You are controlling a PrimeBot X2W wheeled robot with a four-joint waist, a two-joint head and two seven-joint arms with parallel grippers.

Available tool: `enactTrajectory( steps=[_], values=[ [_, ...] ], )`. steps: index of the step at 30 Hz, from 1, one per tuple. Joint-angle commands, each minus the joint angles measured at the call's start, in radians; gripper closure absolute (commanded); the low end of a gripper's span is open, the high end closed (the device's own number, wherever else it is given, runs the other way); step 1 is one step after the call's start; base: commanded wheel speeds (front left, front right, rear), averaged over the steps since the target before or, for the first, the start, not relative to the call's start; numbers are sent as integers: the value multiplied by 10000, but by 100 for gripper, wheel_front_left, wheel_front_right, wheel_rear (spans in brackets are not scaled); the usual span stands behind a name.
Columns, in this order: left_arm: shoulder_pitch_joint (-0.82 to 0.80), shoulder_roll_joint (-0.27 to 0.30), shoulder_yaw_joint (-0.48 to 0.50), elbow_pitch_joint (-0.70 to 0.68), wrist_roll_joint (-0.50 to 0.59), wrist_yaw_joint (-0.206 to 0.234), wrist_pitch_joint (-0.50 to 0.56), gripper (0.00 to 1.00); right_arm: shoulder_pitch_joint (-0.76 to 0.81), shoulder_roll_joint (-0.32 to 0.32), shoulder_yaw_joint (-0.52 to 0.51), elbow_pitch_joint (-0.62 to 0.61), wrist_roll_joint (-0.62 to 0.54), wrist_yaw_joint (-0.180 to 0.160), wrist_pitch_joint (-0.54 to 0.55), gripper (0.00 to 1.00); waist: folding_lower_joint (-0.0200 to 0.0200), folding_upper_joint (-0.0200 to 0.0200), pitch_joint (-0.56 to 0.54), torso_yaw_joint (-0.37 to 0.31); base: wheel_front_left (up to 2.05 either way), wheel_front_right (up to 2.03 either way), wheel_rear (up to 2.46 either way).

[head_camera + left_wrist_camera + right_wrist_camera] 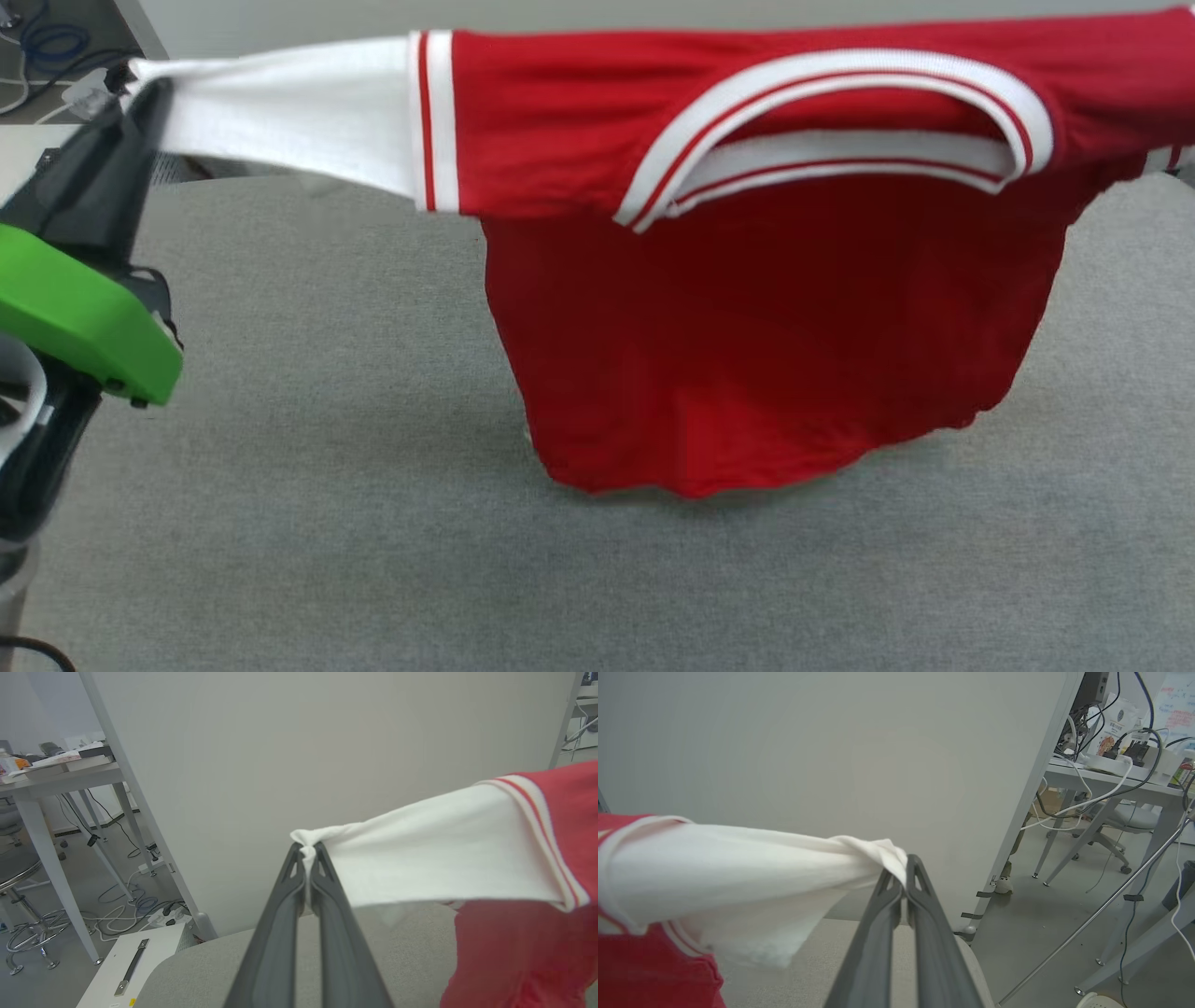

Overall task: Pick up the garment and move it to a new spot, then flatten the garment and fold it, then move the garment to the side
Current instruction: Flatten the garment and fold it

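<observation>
The garment (766,317), a red T-shirt with white sleeves and a striped collar, hangs stretched wide above the grey table (308,485). Its red body droops, and the hem touches the tabletop. My left gripper (126,84) sits at the upper left of the head view, shut on the tip of one white sleeve (434,858). In the left wrist view that gripper (307,851) pinches bunched white cloth. My right gripper (899,865) is shut on the tip of the other white sleeve (738,868). No lettering shows on the side facing the head camera.
A pale wall panel (327,742) stands just behind the table. Beyond the table's left end are a white cabinet (135,961), a desk (56,779), a stool and floor cables. Past the right end stand a cluttered desk (1111,779), chairs and metal legs.
</observation>
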Motion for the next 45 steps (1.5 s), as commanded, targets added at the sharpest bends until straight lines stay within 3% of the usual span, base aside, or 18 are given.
enactTrajectory(
  steps=[1,11,19,31,38,45],
  values=[
    [-374,166,120,110,-32,-41,36,100,-369,-70,57,160,84,-19,-113,100,0,0,118,-75,0,0,0],
    [-2797,370,-69,1517,-425,-812,105,100,-2804,-378,1166,1302,32,-19,-638,100,0,0,1557,-266,0,0,0],
    [-6188,398,-391,3505,-72,-1611,-518,100,-5759,-445,2184,2735,-532,-19,-1637,100,0,0,3484,-414,0,0,0],
    [-10599,300,-1140,6690,1207,-2160,-2404,100,-10154,633,3436,5620,-1918,-19,-3308,100,0,0,5798,-639,0,0,0],
    [-12773,-216,-1716,8655,1824,-2293,-4278,100,-12110,1404,3276,7401,-2936,-19,-4620,100,0,0,6527,-624,0,0,0],
    [-13552,-586,-2146,10176,1981,-2355,-5989,100,-12853,1997,2942,8791,-3599,-19,-5716,100,0,0,6807,-452,0,0,0]
  ],
)
